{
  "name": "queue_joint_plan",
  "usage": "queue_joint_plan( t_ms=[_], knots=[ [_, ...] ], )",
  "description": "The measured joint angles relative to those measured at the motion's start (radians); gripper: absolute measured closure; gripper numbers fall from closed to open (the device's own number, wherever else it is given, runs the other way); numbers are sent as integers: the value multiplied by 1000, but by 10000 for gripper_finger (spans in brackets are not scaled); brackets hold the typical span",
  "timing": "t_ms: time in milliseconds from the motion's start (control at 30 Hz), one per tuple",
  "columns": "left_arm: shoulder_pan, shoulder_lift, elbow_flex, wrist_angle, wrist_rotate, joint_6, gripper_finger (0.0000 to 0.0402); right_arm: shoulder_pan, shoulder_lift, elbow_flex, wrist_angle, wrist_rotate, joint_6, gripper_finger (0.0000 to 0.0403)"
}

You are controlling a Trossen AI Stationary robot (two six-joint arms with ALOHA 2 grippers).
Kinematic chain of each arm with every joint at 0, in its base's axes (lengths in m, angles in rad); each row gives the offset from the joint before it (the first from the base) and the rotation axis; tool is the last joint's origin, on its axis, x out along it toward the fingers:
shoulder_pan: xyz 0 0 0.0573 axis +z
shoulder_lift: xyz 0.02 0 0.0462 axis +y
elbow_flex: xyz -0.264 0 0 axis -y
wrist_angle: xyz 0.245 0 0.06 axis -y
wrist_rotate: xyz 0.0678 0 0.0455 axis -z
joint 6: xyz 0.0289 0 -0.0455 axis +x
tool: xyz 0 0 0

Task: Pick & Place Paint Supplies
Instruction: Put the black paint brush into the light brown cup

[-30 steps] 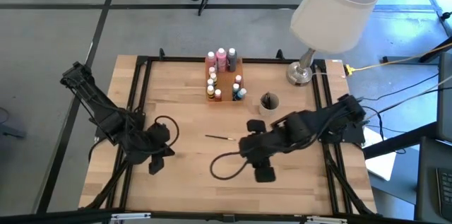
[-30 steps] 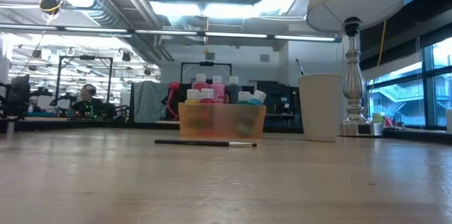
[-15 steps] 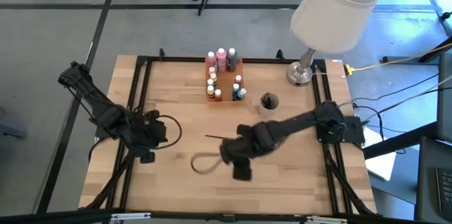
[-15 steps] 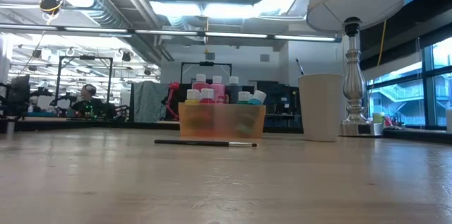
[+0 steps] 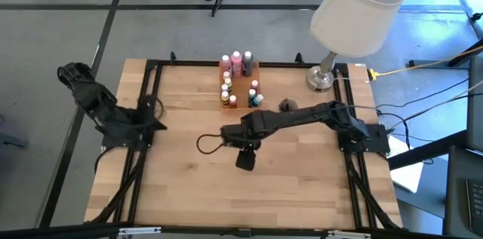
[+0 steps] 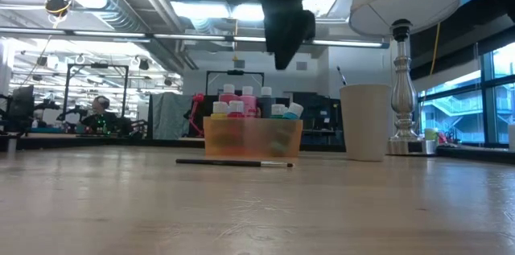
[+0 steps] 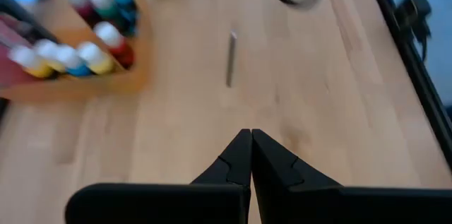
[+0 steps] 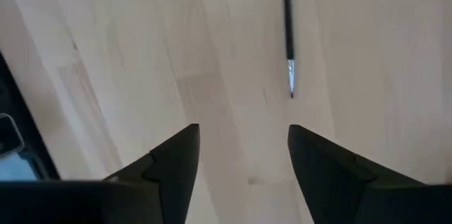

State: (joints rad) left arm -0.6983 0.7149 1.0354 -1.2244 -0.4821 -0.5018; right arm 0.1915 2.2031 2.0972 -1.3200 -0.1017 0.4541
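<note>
A thin dark paintbrush (image 6: 233,162) lies flat on the wooden table, in front of the orange tray (image 6: 253,137) that holds several small paint bottles (image 5: 238,81). My right gripper (image 8: 240,136) hangs open above the table, pointing down, with the brush's pale-tipped end (image 8: 290,75) just beyond its fingertips; it touches nothing. In the high view it (image 5: 240,145) covers the brush. My left gripper (image 7: 251,139) is shut and empty, near the table's left edge (image 5: 151,111), and sees the brush (image 7: 230,58) farther off.
A pale round cup (image 6: 362,122) stands to the right of the tray, partly under my right arm in the high view. A table lamp (image 5: 355,5) with a metal foot (image 5: 321,79) occupies the far right corner. Black rails (image 5: 147,88) frame the table.
My right gripper has swung toward the table's left edge and come down over the paintbrush, entering the low view from above. My left gripper has drawn back toward the far left edge and rolled. The brush has not moved.
</note>
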Motion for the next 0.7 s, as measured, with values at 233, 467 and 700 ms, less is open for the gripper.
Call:
queue_joint_plan(
  t_ms=[233, 467, 700],
  knots=[
    [1, -59, 0, 0, -215, 10, 400, 7, 32, -1, -24, 19, -127, 181],
    [0, -59, 0, 0, -271, 25, 400, 23, 62, -23, 18, 114, -202, 181],
    [0, -64, 0, -58, -382, -22, 400, 23, 63, -139, 70, 46, -280, 181]
  ],
)
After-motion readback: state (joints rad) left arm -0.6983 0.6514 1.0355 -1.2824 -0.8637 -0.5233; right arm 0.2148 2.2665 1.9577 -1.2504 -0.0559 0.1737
